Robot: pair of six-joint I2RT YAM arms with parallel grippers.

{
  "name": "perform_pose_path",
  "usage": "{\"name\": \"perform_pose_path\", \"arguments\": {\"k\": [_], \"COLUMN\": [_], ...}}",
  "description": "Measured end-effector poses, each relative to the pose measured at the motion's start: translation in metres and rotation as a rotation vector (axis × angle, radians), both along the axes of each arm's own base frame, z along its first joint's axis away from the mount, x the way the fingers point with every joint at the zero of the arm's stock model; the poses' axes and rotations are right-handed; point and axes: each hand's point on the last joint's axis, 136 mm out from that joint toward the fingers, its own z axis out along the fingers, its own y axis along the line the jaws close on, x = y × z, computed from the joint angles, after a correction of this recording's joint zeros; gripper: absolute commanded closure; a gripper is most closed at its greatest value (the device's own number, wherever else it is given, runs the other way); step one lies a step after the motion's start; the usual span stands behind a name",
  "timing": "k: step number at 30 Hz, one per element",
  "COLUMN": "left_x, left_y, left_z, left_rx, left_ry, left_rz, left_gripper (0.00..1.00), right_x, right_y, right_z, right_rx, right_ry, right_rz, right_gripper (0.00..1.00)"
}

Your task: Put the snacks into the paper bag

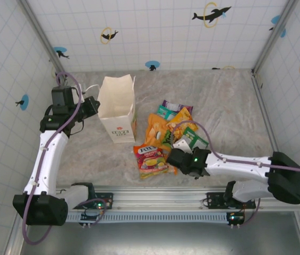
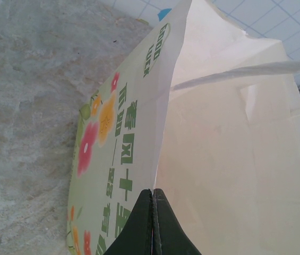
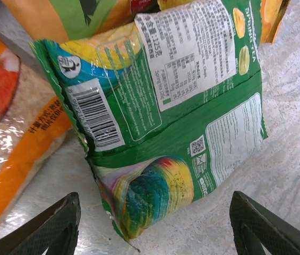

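marble table (image 1: 229, 106): paper bag (image 1: 117, 109) upright, rim pinched by left gripper (image 2: 152, 212); right gripper (image 3: 155, 212) spread before green packet (image 3: 165, 117).

Grey marbled table (image 1: 229, 106); white tiled walls (image 1: 155, 32), dolphin stickers (image 1: 211, 14).

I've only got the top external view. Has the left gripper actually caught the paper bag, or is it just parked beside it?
Observer: Caught. In the left wrist view, the left gripper is shut on the paper bag, pinching the edge of one wall.
Operator: And the right gripper's jaws?
Observer: The right gripper is open. It has one finger on either side of the green packet, and neither seems to touch it.
Operator: Which face of that packet is up?
Observer: Its back is up. The barcode and nutrition label face the camera.
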Motion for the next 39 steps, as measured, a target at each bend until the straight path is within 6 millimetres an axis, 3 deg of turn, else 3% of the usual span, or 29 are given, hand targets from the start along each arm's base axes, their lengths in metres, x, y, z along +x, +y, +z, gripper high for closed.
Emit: {"name": "perform_pose_path", "arguments": {"k": [16, 20, 23, 32, 34, 39], "left_x": [-0.003, -0.003, -0.003, -0.003, -0.003, -0.003], "left_y": [0.0, 0.0, 0.0, 0.0, 0.0, 0.0], "left_z": [-0.001, -0.001, -0.002, -0.004, -0.004, -0.004], "left_rx": [-0.001, -0.001, -0.001, -0.005, -0.005, -0.005], "left_ry": [-0.001, -0.001, 0.001, 0.004, 0.004, 0.004], "left_rz": [0.0, 0.0, 0.0, 0.0, 0.0, 0.0], "left_gripper": [1.0, 1.0, 1.0, 1.0, 1.0, 1.0], "right_x": [-0.006, -0.005, 0.0, 0.029, 0.034, 0.04], "right_y": [0.007, 0.001, -0.002, -0.012, -0.018, -0.035], "right_z": [-0.017, -0.026, -0.034, -0.03, -0.03, -0.039], "right_rx": [-0.057, -0.086, -0.136, -0.229, -0.242, -0.275], "right_ry": [-0.043, -0.052, -0.064, -0.212, -0.232, -0.232], "right_rz": [0.08, 0.079, 0.077, 0.035, 0.023, 0.005], "right_gripper": [0.24, 0.24, 0.24, 0.25, 0.3, 0.65]}}
